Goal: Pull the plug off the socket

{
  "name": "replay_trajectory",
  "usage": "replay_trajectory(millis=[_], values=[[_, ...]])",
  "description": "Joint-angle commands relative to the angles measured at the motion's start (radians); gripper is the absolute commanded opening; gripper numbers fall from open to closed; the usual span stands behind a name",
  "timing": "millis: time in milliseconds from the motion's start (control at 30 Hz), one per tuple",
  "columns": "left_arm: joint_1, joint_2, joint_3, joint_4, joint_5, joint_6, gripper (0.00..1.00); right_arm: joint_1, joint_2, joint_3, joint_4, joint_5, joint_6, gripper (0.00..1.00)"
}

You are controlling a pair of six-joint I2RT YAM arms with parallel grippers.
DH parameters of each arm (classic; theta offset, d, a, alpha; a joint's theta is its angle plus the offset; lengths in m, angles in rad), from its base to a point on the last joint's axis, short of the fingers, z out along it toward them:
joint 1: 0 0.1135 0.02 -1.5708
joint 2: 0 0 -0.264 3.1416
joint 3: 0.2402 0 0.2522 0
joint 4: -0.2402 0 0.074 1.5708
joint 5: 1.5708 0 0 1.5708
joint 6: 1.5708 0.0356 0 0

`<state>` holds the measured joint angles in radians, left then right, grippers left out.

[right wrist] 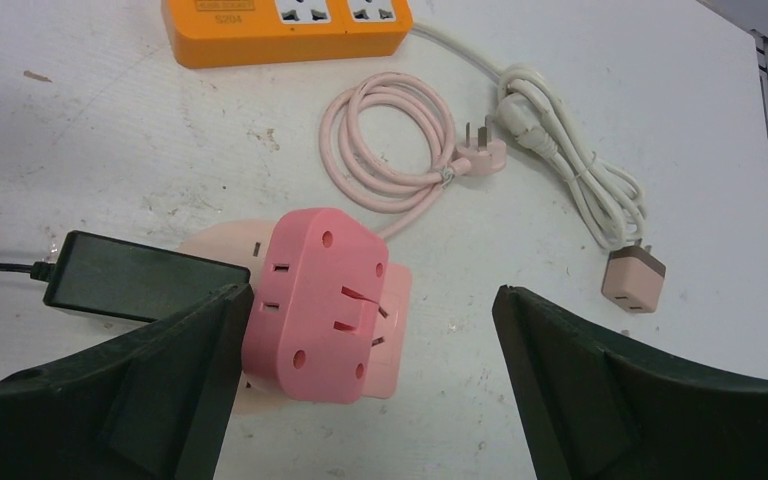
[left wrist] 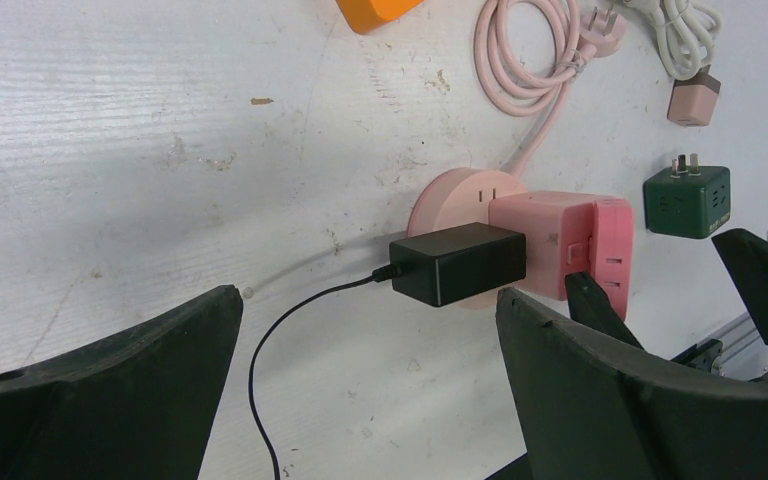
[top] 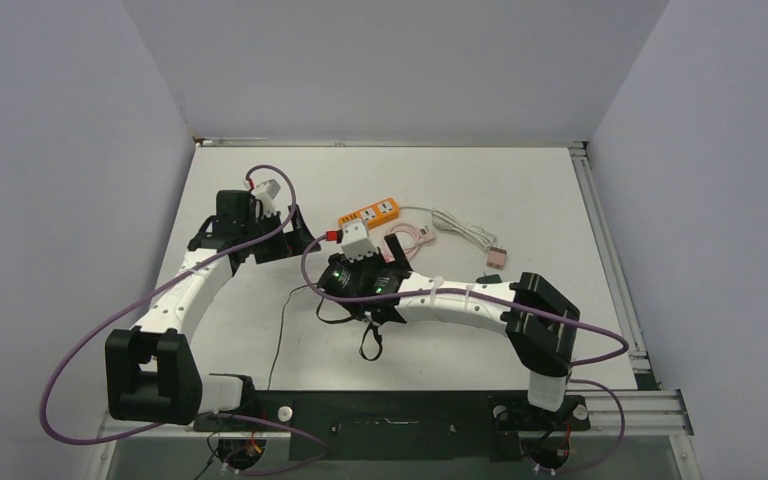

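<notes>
R gripper [right wrist: 370,300]: jaws wide apart, nothing held, straddling the pink cube socket adapter [right wrist: 320,300] from above. One finger sits just beside the face where the plug goes in, can't tell if it's touching. We reckon it's there to pin the socket so it won't slide when the plug gets tugged.

L gripper [left wrist: 368,300]: also spread wide & empty, well above the table [left wrist: 110,150], lined up w/ the black power brick [left wrist: 457,263], prob so it can close on it and pull sideways.

That brick is the plug we're after. It's seated in the side of the pink cube, w/ a thin black lead [right wrist: 0,265] trailing off across the table.

Brick is matte black plastic, boxy. Cube is smooth pink w/ rounded corners, on a paler round base [left wrist: 450,195]. Table is white & scuffed.

Further out: coiled pink cable [right wrist: 385,140], orange power strip [right wrist: 285,25], white cord [right wrist: 570,170], small beige charger [right wrist: 632,280], green cube adapter [left wrist: 687,200].
</notes>
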<state>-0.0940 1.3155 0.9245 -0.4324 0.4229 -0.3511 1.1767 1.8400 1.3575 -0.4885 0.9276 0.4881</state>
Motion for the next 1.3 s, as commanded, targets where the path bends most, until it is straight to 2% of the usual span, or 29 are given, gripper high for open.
replay_trajectory(millis=[0,267,567,867,967,1033,1133,1267], values=[[0.009,-0.025,-0.003,0.034,0.005,0.014,0.96,-0.025,-0.097,-0.010,-0.028,0.053,0.021,0.95],[0.008,-0.023,-0.004,0.033,0.005,0.015,0.96,-0.101,-0.191,-0.100,0.009,-0.054,0.043,0.94],[0.008,-0.024,-0.004,0.034,0.009,0.015,0.96,-0.159,-0.348,-0.198,0.201,-0.366,0.042,1.00],[0.009,-0.029,-0.006,0.036,0.013,0.015,0.96,-0.163,-0.288,-0.158,0.136,-0.380,0.079,0.96],[0.009,-0.030,-0.006,0.037,0.014,0.014,0.96,-0.179,-0.285,-0.181,0.154,-0.421,0.089,0.93],[0.008,-0.031,-0.006,0.038,0.018,0.014,0.96,-0.205,-0.289,-0.208,0.190,-0.501,0.090,0.89],[0.008,-0.030,-0.007,0.039,0.021,0.013,0.96,-0.248,-0.296,-0.252,0.251,-0.621,0.095,0.81],[0.008,-0.029,-0.008,0.040,0.022,0.012,0.96,-0.283,-0.293,-0.274,0.290,-0.689,0.089,0.69]])
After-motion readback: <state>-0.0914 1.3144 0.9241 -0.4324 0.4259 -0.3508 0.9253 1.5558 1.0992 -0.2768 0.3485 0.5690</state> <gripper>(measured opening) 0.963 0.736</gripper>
